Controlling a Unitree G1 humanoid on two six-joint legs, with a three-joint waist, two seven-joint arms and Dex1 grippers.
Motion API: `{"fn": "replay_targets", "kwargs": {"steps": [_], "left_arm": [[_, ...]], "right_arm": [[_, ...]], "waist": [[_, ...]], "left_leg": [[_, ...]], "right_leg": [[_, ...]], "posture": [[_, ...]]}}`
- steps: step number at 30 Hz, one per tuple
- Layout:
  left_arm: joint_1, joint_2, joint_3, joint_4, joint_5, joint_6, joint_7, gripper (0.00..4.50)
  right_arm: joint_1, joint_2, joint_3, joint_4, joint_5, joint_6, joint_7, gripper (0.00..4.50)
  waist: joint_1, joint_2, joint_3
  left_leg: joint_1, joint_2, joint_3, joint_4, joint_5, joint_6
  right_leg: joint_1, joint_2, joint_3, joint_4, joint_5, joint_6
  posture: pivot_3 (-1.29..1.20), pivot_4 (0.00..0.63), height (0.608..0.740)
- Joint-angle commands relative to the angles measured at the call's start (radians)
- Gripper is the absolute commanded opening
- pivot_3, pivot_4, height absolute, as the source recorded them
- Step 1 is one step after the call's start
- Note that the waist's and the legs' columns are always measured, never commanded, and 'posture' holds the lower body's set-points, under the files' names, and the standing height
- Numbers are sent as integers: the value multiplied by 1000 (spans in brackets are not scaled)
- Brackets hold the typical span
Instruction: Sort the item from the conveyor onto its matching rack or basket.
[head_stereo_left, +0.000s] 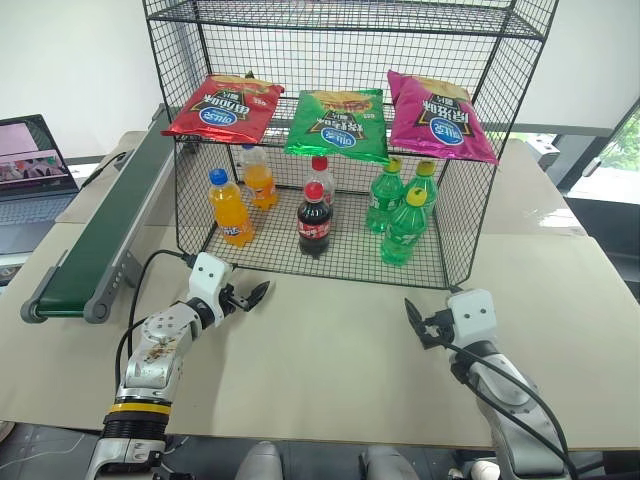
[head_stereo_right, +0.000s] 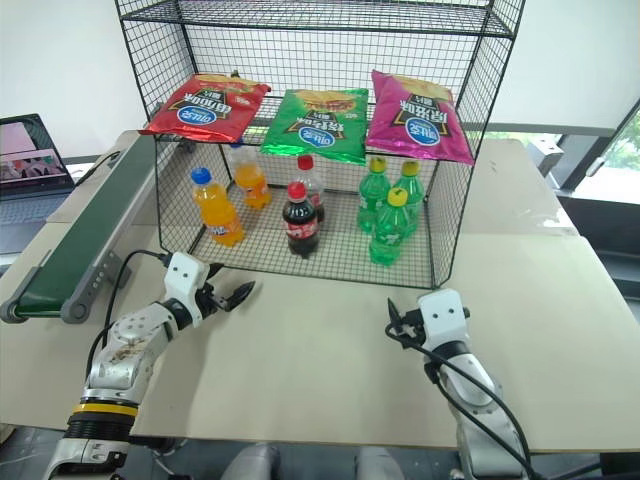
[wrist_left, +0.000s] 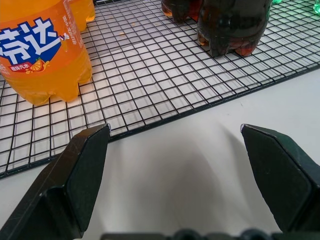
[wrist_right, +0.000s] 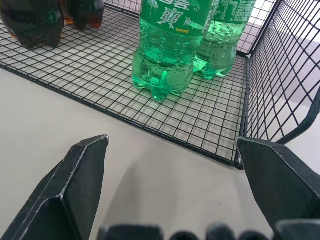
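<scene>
Resting on the tall black wire-mesh rack's (head_stereo_left: 470, 150) middle tier at upper left, the crinkly red chip bag (head_stereo_left: 222, 107) overhangs the front edge and could slide off if bumped, while left gripper (head_stereo_left: 247, 297) and right gripper (head_stereo_left: 420, 325) hang spread and empty at the bottom.

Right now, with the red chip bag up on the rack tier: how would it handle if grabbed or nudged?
The red chip bag looks puffy and crinkled, so probably light and yielding. Its glossy film may slip in a grip. It overhangs the rack tier's edge, so a nudge might slide it off.
</scene>
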Motion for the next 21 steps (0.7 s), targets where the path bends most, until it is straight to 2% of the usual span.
{"fn": "replay_targets", "kwargs": {"steps": [1, 14, 21], "left_arm": [[0, 11, 29, -31, -26, -19, -13, 4461], [11, 24, 80, -76, -105, 23, -48, 4461], [5, 20, 75, -72, -103, 14, -44, 4461]], "right_arm": [[6, -12, -24, -59, 17, -12, 6, 4500], [7, -29, -29, -112, 15, 20, 24, 4500], [2, -27, -28, -108, 11, 22, 22, 4500]], "waist": [[0, 0, 0], [0, 0, 0], [0, 0, 0]], "left_leg": [[0, 0, 0, 0, 0, 0], [0, 0, 0, 0, 0, 0], [0, 0, 0, 0, 0, 0]], "right_leg": [[0, 0, 0, 0, 0, 0], [0, 0, 0, 0, 0, 0], [0, 0, 0, 0, 0, 0]], "posture": [[0, 150, 740], [0, 150, 740], [0, 150, 740]]}}
